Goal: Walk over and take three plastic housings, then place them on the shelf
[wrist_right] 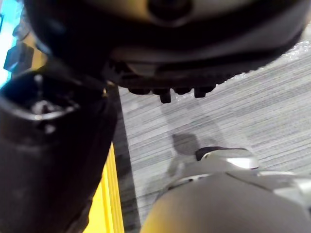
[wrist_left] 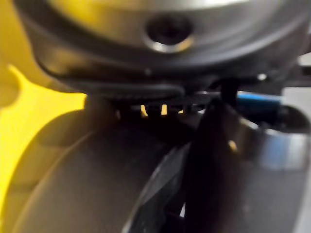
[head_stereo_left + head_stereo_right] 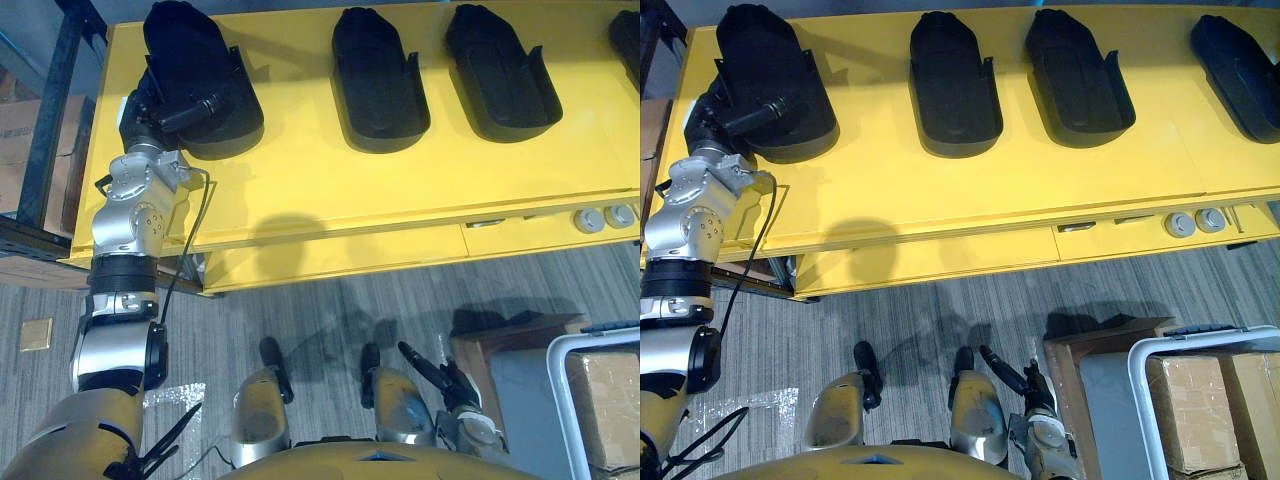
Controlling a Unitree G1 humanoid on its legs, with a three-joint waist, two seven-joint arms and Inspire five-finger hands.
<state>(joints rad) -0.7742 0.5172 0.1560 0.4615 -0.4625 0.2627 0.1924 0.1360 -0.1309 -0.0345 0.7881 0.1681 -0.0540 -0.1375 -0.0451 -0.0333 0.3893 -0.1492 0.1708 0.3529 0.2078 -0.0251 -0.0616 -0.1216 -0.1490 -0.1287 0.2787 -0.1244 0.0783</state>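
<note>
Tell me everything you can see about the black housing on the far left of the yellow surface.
The leftmost housing is a matte black, plastic-looking shell, long and rounded, with a domed far end and an open trough with thin side walls nearer the robot. It lies flat on the yellow surface near its left edge, apart from the other housings. The left hand rests on its near end.

Bright light — soft shadows on yellow shelf point(image 3: 330, 200), floor point(image 3: 300, 320); wrist views seemingly dimmer.
</note>
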